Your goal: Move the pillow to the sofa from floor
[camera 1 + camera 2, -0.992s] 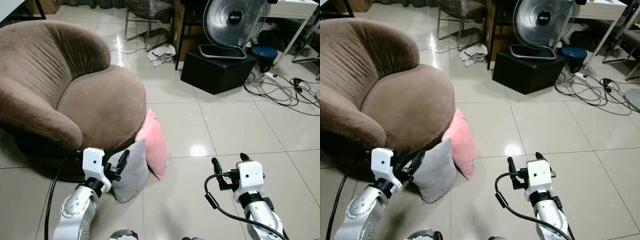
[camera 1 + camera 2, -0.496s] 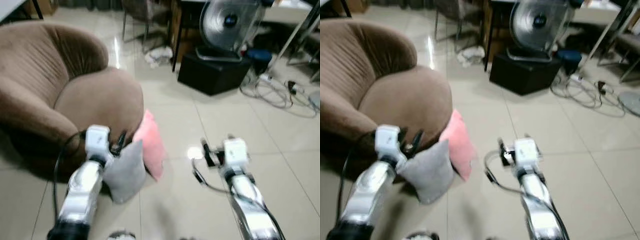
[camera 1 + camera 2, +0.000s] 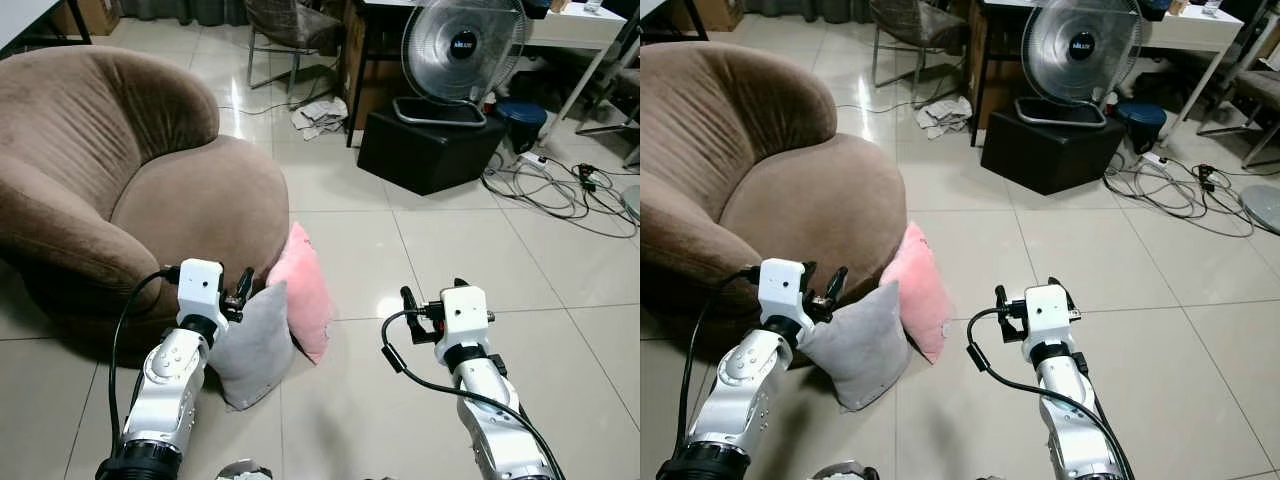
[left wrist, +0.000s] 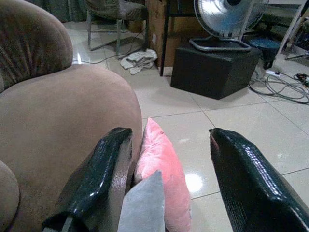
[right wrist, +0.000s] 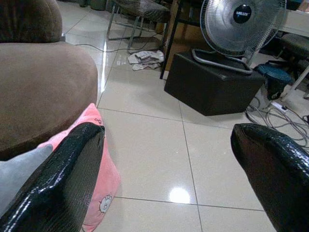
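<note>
Two pillows lean on the floor against the front of the brown sofa (image 3: 190, 200): a grey pillow (image 3: 255, 345) in front and a pink pillow (image 3: 308, 290) behind it to the right. My left gripper (image 3: 238, 292) is open at the grey pillow's upper left corner, close to the sofa's base. In the left wrist view the left gripper (image 4: 169, 133) frames both pillows with nothing between its fingers. My right gripper (image 3: 432, 292) is open over bare tiles to the right of the pink pillow, apart from it. From the right wrist, the right gripper (image 5: 166, 130) frames bare tiles.
A standing fan (image 3: 462, 45) sits on a black box (image 3: 430, 145) at the back right, with loose cables (image 3: 560, 185) and a blue bin (image 3: 522, 115) beside it. A chair (image 3: 295, 20) and a crumpled cloth (image 3: 320, 112) lie behind the sofa.
Both arms have stretched forward. The left gripper has moved from beside the grey pillow up to its top corner. The right gripper has moved forward and a little left.
</note>
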### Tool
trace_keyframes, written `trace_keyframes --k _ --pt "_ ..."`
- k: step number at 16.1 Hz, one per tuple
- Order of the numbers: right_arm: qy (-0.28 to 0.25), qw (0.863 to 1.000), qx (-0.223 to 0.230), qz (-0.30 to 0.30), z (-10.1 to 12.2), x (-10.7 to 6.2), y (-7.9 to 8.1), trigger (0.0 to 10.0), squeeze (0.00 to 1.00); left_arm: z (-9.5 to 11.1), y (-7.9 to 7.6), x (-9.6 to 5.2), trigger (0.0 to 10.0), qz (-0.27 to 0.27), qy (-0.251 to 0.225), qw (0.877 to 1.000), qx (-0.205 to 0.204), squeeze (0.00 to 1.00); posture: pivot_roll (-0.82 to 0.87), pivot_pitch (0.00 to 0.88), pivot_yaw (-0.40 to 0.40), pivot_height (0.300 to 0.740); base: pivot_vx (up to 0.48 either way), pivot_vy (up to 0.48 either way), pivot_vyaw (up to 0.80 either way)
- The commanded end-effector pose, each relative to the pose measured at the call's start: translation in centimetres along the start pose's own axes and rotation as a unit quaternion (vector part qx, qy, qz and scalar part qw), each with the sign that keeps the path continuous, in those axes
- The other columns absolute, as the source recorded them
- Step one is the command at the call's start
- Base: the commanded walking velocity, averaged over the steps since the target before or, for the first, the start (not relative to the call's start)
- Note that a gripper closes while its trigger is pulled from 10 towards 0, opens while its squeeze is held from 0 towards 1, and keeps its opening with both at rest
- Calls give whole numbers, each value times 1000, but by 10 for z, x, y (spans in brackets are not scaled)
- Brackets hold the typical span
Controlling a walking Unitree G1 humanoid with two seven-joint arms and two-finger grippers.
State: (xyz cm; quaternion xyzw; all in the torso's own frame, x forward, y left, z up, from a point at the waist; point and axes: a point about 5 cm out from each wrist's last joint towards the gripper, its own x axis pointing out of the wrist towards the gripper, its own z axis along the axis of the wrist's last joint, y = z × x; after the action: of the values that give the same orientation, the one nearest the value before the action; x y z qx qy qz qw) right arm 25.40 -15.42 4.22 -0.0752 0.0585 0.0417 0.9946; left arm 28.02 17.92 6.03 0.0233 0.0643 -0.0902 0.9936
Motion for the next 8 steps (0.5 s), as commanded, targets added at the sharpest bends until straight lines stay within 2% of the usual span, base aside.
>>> trace_keyframes --k 1,4,8 --pt "-3 1000 4 -10 -1 -2 -3 10000 0 -2 -2 -1 10000 -6 -1 1000 -10 0 158 26 -50 740 0 0 0" --pt "-5 1000 5 -13 -1 -2 -3 10000 0 1 -5 0 10000 -10 -13 1000 -15 0 157 29 -48 740 0 0 0" --pt "-3 1000 3 -10 -2 -2 -3 10000 0 -1 -4 1 10000 -8 -4 1000 1 0 156 31 -50 740 0 0 0"
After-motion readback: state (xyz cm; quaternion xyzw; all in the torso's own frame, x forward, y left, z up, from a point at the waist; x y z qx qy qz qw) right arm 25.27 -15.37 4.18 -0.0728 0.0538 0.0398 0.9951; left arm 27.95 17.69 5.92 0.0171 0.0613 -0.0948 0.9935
